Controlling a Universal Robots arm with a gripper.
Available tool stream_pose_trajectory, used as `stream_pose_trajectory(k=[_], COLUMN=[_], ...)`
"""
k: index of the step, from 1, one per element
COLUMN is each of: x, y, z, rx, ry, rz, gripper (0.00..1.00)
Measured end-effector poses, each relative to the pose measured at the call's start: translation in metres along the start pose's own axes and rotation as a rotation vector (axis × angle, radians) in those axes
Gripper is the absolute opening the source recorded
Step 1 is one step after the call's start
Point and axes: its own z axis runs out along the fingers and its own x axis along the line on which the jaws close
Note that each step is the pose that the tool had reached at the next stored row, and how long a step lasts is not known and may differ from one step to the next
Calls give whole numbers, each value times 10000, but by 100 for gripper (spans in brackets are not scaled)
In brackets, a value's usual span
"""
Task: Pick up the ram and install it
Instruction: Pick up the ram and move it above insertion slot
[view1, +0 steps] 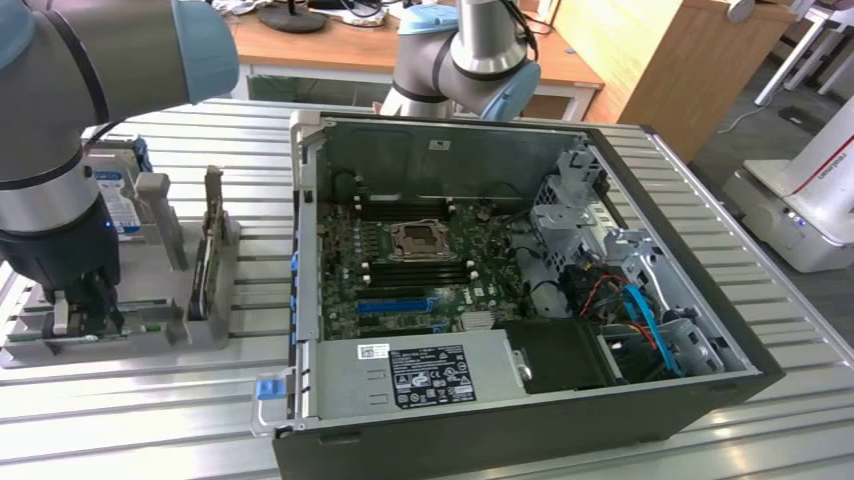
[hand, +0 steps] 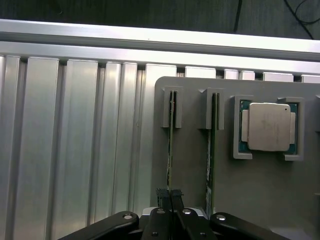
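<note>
One pincer (hand: 169, 196), closed almost fully, nips the top edge of the ram (hand: 170, 150), upright in one grey holder (hand: 192, 165). Two strips stand parallel: the ram and a second strip (hand: 214, 140). One silver processor (hand: 268, 126) lies beside them.

Ram (hand: 170, 145) stands edgewise in holder (hand: 192, 170); processor (hand: 268, 126) nearby.

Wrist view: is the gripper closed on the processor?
No: the gripper is closed on the ram, while the processor lies apart in its own recess of the holder.
</note>
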Motion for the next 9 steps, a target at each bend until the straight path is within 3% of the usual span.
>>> stream_pose_trajectory(k=[9], x=[0], y=[5], z=[-124], rx=[0], ry=[1], rz=[-1], gripper=[12])
